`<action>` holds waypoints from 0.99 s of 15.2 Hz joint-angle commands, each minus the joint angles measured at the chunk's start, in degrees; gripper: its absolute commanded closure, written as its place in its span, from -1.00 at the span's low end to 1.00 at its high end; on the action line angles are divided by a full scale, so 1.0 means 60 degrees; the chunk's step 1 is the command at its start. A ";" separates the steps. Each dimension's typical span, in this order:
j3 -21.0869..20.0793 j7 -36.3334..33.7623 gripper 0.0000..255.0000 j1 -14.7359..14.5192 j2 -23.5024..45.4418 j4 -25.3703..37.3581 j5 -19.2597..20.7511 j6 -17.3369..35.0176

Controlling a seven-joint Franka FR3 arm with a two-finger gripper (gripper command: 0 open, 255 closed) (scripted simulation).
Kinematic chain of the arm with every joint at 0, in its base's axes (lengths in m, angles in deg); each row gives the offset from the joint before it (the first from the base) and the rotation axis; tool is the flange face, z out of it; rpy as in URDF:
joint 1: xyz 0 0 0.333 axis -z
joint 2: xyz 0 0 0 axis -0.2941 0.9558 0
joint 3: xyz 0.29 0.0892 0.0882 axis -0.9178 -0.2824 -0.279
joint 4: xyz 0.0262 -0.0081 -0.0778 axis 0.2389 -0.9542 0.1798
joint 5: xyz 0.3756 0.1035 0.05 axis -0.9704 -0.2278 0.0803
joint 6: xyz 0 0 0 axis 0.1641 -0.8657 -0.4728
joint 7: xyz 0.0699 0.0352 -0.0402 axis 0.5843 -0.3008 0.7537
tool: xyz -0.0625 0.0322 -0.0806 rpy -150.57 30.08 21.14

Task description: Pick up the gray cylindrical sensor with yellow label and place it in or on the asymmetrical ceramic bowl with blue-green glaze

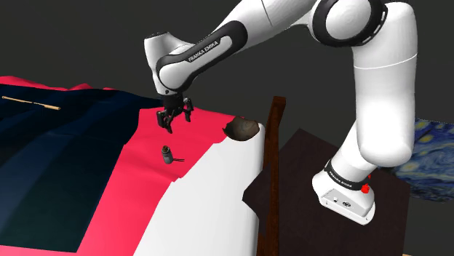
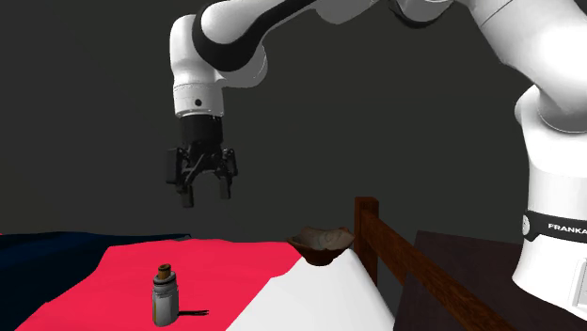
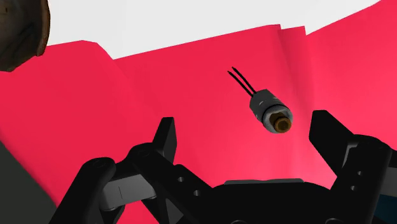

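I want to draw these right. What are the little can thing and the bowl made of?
The sensor looks like dull gray metal, with a brownish cap that could be brass or cork; I can't say which. The bowl looks dark brown and matte with a wavy rim, so it may be fired clay or wood.

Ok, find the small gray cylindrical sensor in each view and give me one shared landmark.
Shoulder view: sensor upright on the red cover, below the tool.
Second exterior view: sensor lower left, upright on the cover.
Wrist view: sensor just ahead of the open tool.
Shared landmark: the brown bowl.
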 commanded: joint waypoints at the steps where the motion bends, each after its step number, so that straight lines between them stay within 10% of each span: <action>1: 0.0063 -0.0179 -1.00 -0.0236 0.0803 0.0707 0.0150 -0.0069; 9: 0.0335 -0.0532 -1.00 -0.1257 0.4242 0.4703 0.0445 -0.1175; 15: 0.0385 -0.0569 -1.00 -0.1280 0.4529 0.4411 0.0502 -0.0600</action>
